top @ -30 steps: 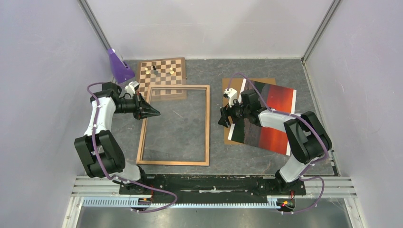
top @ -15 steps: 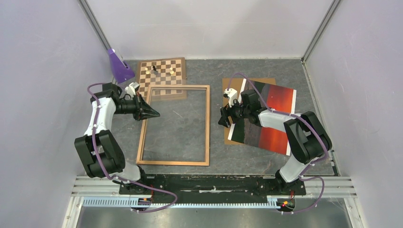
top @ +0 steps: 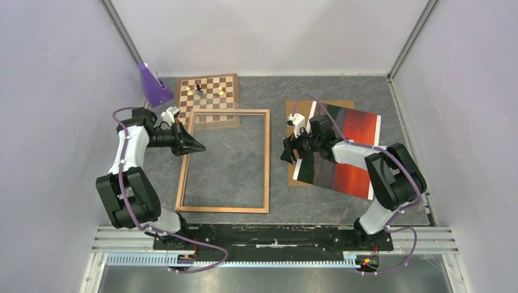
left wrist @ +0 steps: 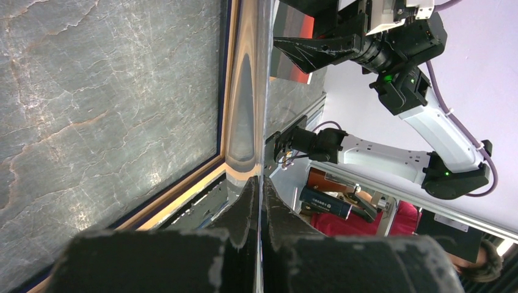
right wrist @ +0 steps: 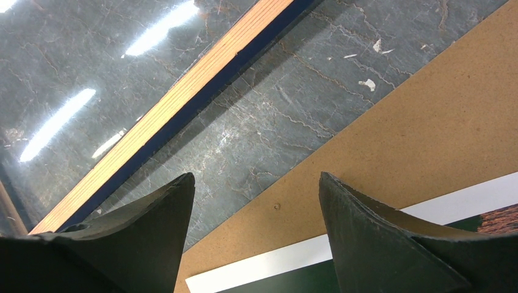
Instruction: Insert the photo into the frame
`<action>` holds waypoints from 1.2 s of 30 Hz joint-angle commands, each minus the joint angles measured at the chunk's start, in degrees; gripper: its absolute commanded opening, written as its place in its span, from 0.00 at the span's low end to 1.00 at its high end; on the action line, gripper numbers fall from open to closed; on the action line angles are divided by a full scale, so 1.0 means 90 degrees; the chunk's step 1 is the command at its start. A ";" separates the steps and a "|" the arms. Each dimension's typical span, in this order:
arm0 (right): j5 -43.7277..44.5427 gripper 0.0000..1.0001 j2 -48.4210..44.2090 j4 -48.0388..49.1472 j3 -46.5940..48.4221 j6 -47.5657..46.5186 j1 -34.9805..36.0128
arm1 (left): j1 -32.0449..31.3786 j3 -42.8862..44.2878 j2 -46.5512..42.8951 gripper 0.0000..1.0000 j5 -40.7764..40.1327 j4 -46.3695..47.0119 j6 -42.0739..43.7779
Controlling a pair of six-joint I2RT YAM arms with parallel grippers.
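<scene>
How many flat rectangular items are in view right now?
5: chessboard at far left; frame just nearer, overlapping its edge; brown backing board at right; photo lying askew on it; clear pane pinched in the left gripper over the frame. None seems hidden.

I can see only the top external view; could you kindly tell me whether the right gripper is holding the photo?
Observer: No; the right wrist view shows the right gripper open and empty, over the backing board beside the white edge strip of the photo.
Operator: Thank you. Is the left gripper closed?
Observer: Yes; the left wrist view shows the left gripper shut on a clear pane, over the frame.
</scene>
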 commanded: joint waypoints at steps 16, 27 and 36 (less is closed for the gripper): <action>0.0017 0.77 -0.0150 0.0096 0.0019 -0.0127 0.0032 | -0.0108 0.0003 0.0042 0.02 0.0231 -0.0151 0.0519; 0.0008 0.77 -0.0141 0.0090 0.0039 -0.0128 0.0030 | -0.0211 0.0066 0.0089 0.02 0.0244 -0.0158 0.0569; 0.0009 0.77 -0.0133 0.0076 0.0044 -0.0138 0.0032 | -0.0250 0.0144 0.0129 0.02 0.0214 -0.0251 0.0643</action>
